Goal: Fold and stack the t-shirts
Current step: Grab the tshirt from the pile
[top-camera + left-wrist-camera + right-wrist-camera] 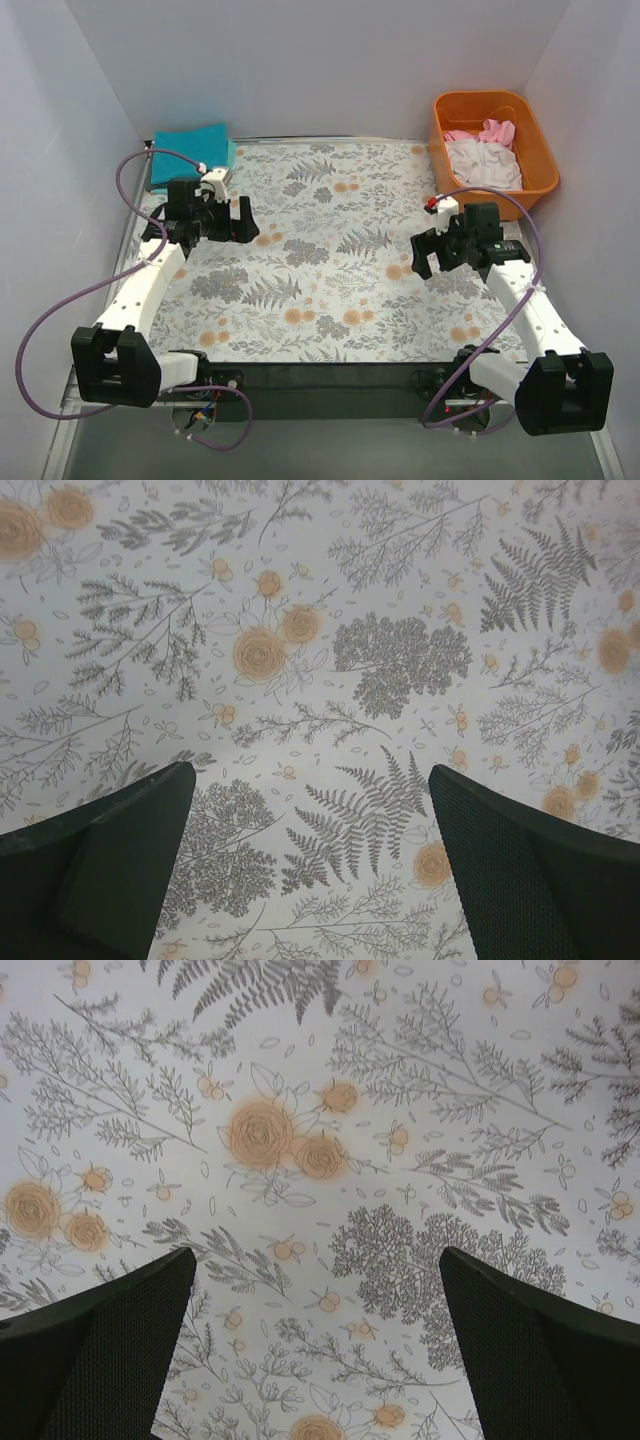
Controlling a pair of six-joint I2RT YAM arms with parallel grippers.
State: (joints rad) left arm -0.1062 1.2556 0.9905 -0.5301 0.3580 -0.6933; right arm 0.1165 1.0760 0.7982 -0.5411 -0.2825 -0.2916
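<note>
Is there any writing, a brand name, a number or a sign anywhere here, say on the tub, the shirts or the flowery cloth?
None: no word, number or sign can be read in any view.
The orange tub, the teal shirt and the flowered table cover carry no lettering.
The left tool and the right tool show plain black fingers, unmarked.
</note>
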